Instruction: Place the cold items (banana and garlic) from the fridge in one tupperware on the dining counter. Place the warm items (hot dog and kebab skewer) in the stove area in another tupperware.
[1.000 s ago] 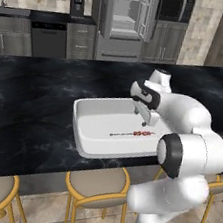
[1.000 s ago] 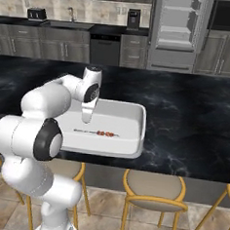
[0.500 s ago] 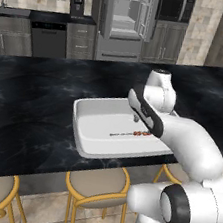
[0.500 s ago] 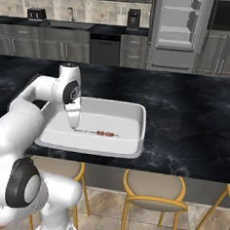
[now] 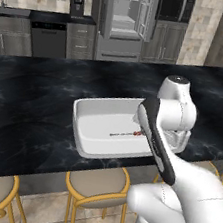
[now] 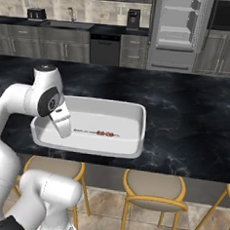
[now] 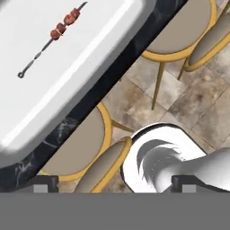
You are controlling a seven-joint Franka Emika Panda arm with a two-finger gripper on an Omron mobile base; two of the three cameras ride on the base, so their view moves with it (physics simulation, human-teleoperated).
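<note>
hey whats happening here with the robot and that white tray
A white robot arm is working at the dining counter, where a white tupperware sits near the stool side. A kebab skewer lies loose inside it. The gripper has its jaws open and holds nothing; it points down past the counter edge at the stools. Behind, the fridge stands open.

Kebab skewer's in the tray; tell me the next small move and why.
Probably pull the arm back from the counter and head for the stove area to fetch the hot dog. The kebab skewer lies alone in the white tray, no sausage beside it. The gripper is open and empty, looking down past the counter edge at the stools.
</note>
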